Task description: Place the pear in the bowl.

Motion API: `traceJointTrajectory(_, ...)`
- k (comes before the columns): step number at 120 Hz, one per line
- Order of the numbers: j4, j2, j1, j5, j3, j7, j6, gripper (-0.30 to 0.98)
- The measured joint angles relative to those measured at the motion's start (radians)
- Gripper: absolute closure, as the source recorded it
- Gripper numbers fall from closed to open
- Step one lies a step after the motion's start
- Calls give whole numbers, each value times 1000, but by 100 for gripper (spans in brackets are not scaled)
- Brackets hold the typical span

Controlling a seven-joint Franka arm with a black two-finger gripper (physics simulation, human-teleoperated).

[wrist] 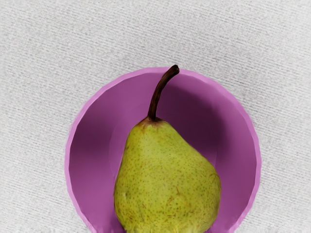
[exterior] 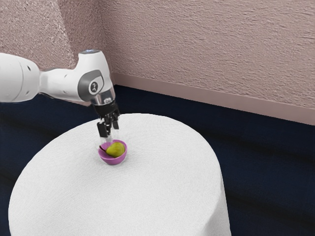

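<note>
My gripper (exterior: 110, 136) is over the bowl in the exterior view, its fingers apart and pointing down, their tips just above the pear. The yellow-green pear (exterior: 116, 149) lies inside the small purple bowl (exterior: 112, 161), its stem toward the exterior view's left. Seen from the wrist, the pear (wrist: 167, 177) rests on its side within the bowl (wrist: 92, 155), and its dark curved stem (wrist: 158, 94) reaches over the rim. The lower end of the pear runs out of the wrist view.
The round table with a white cloth (exterior: 162, 191) extends around the bowl. Behind it are a dark blue floor (exterior: 266, 172) and textured pinkish walls (exterior: 211, 44).
</note>
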Motion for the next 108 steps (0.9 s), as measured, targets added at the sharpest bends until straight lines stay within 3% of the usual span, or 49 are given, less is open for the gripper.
traceJointTrajectory(23, 34, -183, 9, 0, -3, 225, -93, 5)
traceJointTrajectory(48, 272, -225, 11, -13, -13, 651, -277, 3)
traceJointTrajectory(77, 341, -269, 2, -19, -8, 1077, -444, 2)
traceJointTrajectory(108, 392, -276, -22, -16, -10, 1381, -557, 2)
